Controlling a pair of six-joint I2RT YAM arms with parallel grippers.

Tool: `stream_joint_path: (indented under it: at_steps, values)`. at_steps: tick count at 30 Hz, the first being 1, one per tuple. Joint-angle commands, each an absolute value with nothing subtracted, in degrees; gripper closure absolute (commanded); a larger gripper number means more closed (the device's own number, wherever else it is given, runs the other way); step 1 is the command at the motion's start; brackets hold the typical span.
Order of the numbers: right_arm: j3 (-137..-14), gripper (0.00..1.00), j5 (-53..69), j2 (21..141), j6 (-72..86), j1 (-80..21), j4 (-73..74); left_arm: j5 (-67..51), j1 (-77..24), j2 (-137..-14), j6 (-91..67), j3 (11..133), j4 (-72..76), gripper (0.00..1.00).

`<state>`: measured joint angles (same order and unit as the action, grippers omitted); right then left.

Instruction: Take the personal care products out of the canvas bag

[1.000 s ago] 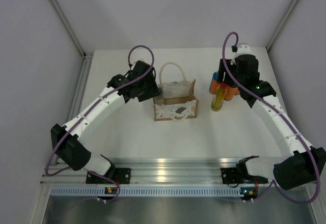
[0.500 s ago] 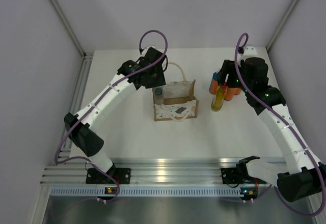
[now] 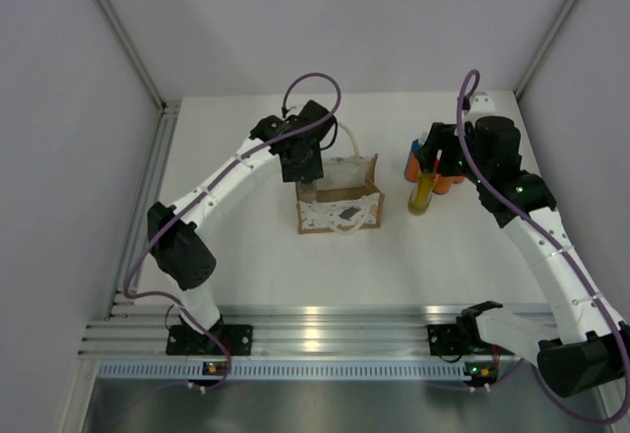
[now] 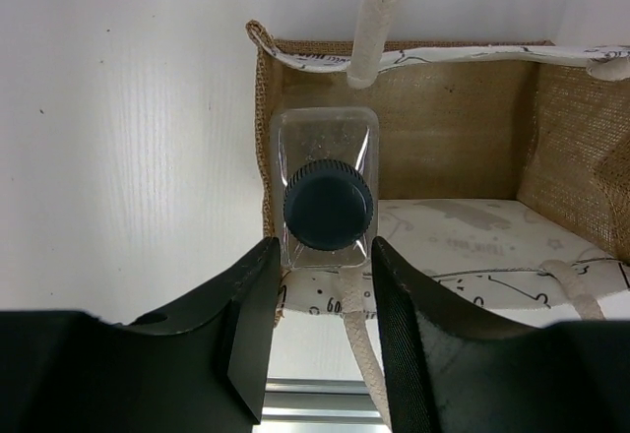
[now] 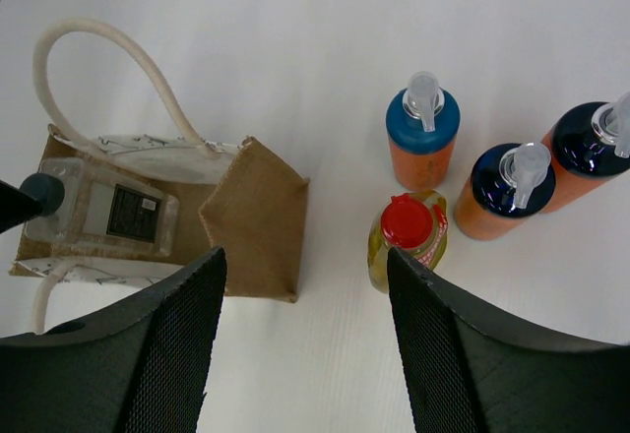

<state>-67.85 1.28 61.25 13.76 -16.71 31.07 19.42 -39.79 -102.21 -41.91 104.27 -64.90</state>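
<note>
Left end effector (image 4: 322,248) swung over canvas bag (image 4: 443,138) corner, flanking clear bottle (image 4: 327,192), grip unclear; right end effector (image 5: 302,256) open.

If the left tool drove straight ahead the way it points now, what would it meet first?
The clear plastic bottle with the dark grey screw cap, standing in a corner of the tan canvas bag. The left tool has its fingers flanking it; whether they touch it is unclear.
</note>
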Motion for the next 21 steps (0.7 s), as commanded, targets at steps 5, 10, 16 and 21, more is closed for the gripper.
stream_joint_path:
  at_steps: [5,10,16,21]
  values:
    - [-68.3,0.36,2.5,60.3,14.3,-17.2,31.3,20.3,-39.9,-103.4,-41.5,105.8,-66.6,0.50]
    - [-68.1,0.36,2.5,59.9,14.1,-17.1,31.4,19.7,-39.9,-104.3,-41.1,105.9,-66.5,0.50]
    - [-68.2,0.36,2.9,59.8,14.0,-17.1,31.4,20.6,-40.3,-105.2,-41.0,106.3,-66.6,0.50]
    - [-68.2,0.36,3.1,59.6,14.0,-17.2,31.4,21.0,-40.3,-105.3,-41.4,105.3,-66.6,0.50]
